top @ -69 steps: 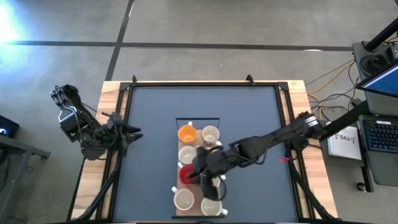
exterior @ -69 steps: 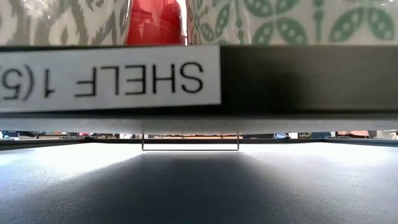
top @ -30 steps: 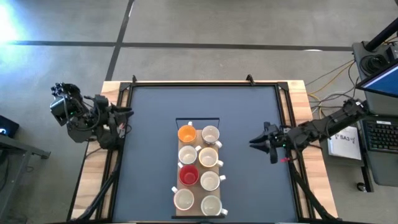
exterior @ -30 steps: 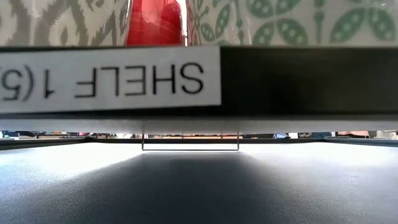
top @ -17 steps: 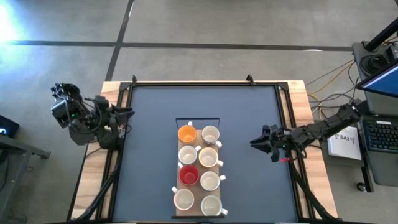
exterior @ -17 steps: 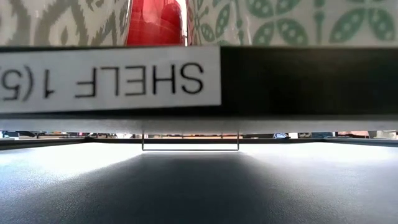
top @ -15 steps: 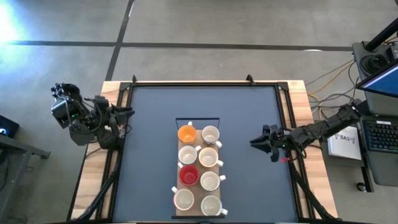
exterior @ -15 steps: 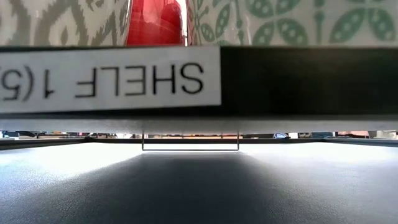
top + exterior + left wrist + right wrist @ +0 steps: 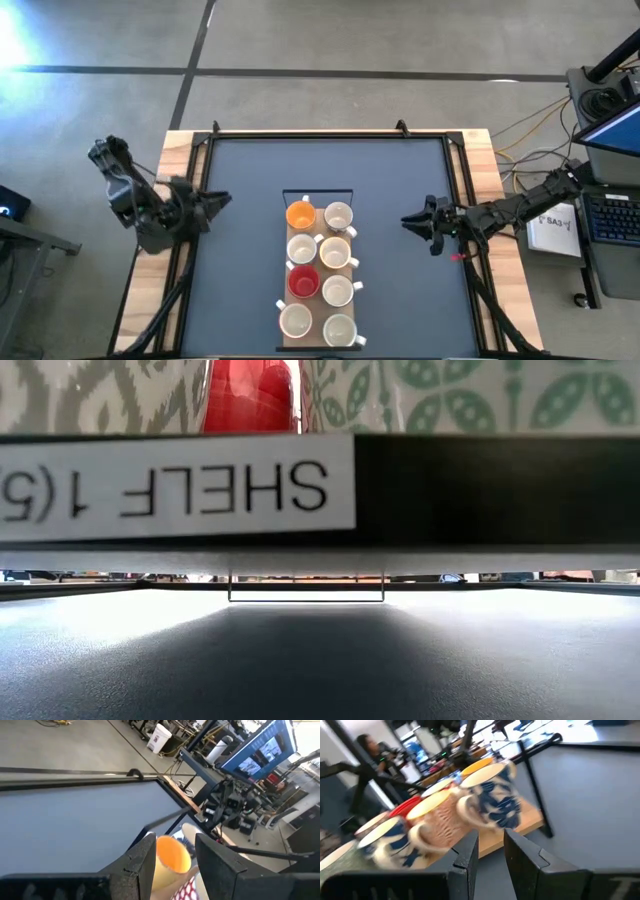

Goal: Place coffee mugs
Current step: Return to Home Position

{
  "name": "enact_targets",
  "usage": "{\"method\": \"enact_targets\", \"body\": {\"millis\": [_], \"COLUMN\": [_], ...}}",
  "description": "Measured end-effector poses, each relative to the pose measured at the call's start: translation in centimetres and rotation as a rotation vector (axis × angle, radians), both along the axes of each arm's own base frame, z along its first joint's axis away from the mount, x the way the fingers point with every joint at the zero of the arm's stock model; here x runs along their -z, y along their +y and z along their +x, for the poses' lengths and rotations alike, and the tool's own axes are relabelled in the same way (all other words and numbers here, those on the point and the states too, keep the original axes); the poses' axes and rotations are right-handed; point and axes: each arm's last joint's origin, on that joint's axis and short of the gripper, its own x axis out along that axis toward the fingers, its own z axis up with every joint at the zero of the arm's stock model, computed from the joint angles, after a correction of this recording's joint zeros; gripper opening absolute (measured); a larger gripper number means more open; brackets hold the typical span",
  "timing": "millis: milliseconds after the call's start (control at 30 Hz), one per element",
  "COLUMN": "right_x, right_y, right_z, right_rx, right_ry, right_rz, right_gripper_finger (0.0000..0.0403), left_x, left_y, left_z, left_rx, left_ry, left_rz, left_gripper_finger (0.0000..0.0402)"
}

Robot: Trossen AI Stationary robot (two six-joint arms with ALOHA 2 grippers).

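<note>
Looking straight down, all 8 coffee mugs point(image 9: 335, 252) are parked on a wooden board point(image 9: 522, 827) in the middle of the table point(image 9: 400, 170), 2 columns of 4, packed close. The orange mug point(image 9: 300, 214) is at the far end of the column on the left arm's side. The red mug point(image 9: 302, 282) is 3rd along in that same column. The other 6 look white or cream from above, though the side views show prints on some. The right wrist view has a blue-and-white mug point(image 9: 492, 795) next to a peach textured mug point(image 9: 440, 817).

Neither arm is anywhere near them. The left gripper point(image 9: 215, 205) hangs over the table's left edge, well apart from the board, pointing inward. Its jaws are partly open with nothing between them, and you can see the orange mug way off through the gap in its wrist view. The right gripper point(image 9: 408, 222) is over the right part of the table, aimed at the mugs and also well clear. Its jaws are parted a bit less, and it's empty too.

The low view is mostly blocked by the board's edge, which carries a white label point(image 9: 180, 485) reading SHELF 1(5 upside down. Above it the red mug's base shows between 2 patterned mugs, 1 grey and 1 green.

A blurry person point(image 9: 367, 745) shows in the room beyond.
</note>
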Motion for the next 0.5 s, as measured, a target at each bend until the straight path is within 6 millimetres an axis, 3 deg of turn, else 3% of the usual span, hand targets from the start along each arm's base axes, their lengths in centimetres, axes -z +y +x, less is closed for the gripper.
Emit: {"method": "enact_targets", "body": {"millis": [367, 500], "right_x": [0.0, 0.0], "right_y": [-1.0, -1.2], "right_z": [-0.3, -0.3], "right_rx": [0.364, 0.413], "right_ry": [-0.012, -0.012], "right_rz": [-0.042, -0.048], "right_gripper_finger": [0.0082, 0.0082], "left_x": [7.0, 9.1], "left_y": [-0.8, -0.7], "left_z": [0.6, 0.4], "left_rx": [0.034, 0.089], "left_ry": [0.024, 0.043], "left_rz": [-0.051, -0.100], "left_gripper_finger": [0.0120, 0.0117]}}
